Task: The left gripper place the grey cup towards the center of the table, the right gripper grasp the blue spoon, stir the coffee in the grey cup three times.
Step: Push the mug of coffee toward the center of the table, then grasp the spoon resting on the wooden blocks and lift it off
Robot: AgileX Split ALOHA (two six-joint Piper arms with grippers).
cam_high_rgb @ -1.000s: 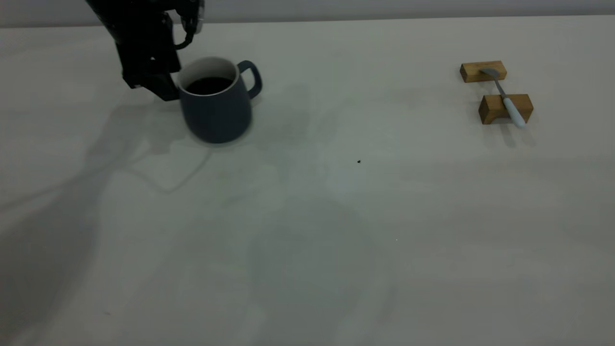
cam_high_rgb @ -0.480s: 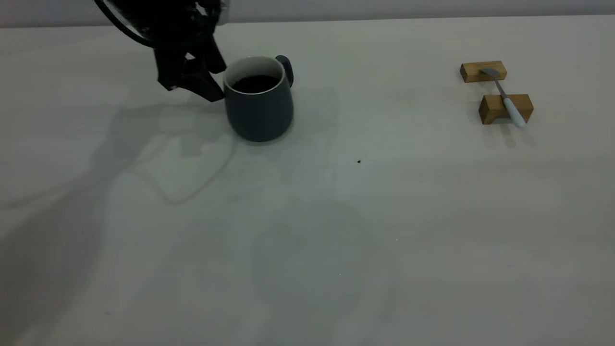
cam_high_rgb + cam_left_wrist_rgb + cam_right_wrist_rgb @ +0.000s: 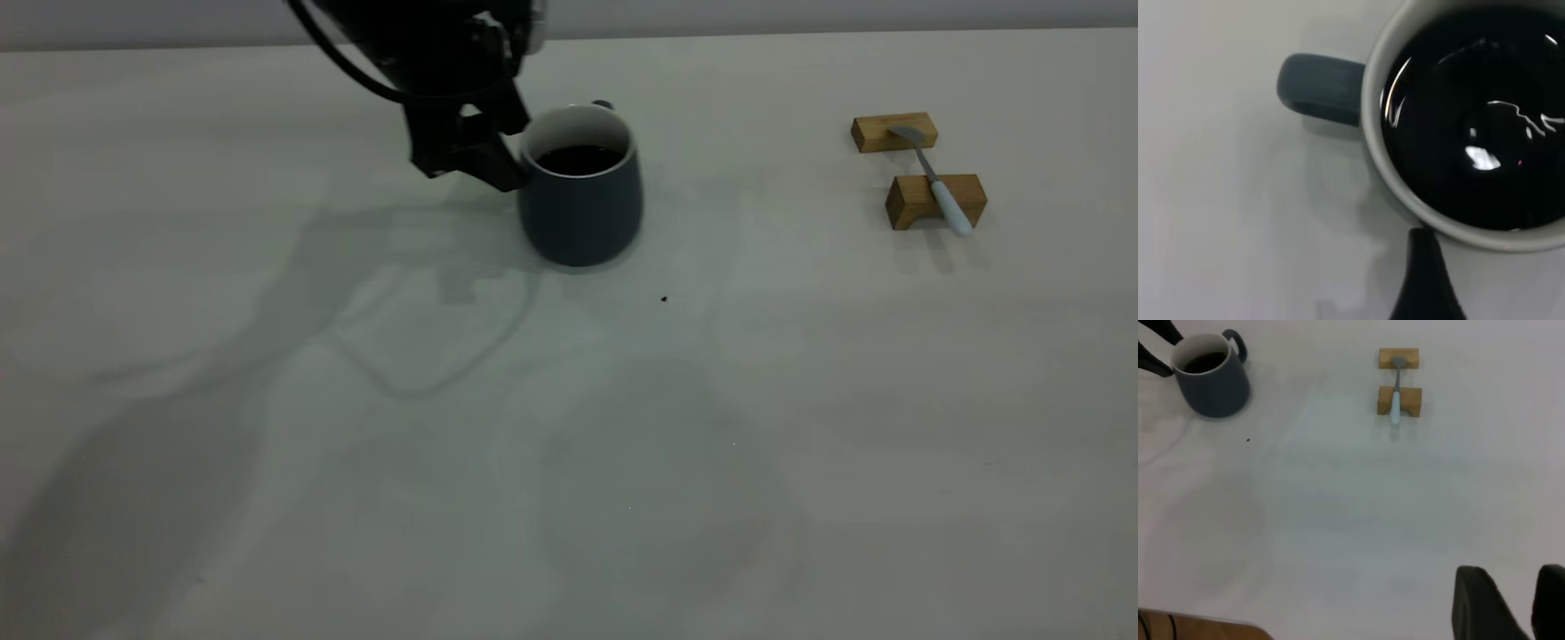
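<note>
Grey cup (image 3: pixel 580 200) handle (image 3: pixel 1319 88) — all three views; left gripper (image 3: pixel 480 151) jaws indeterminate — right gripper (image 3: pixel 1511 600) parted

Exterior faces arms; left wrist close above grey cup (image 3: pixel 1471 127) (shared); right wrist high.

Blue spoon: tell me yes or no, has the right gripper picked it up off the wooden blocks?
No. The blue spoon lies across the two wooden blocks, with no gripper near it in the exterior view.

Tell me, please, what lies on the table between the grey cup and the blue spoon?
Only bare table lies between the grey cup and the blue spoon on its wooden blocks; the exterior view shows it.
</note>
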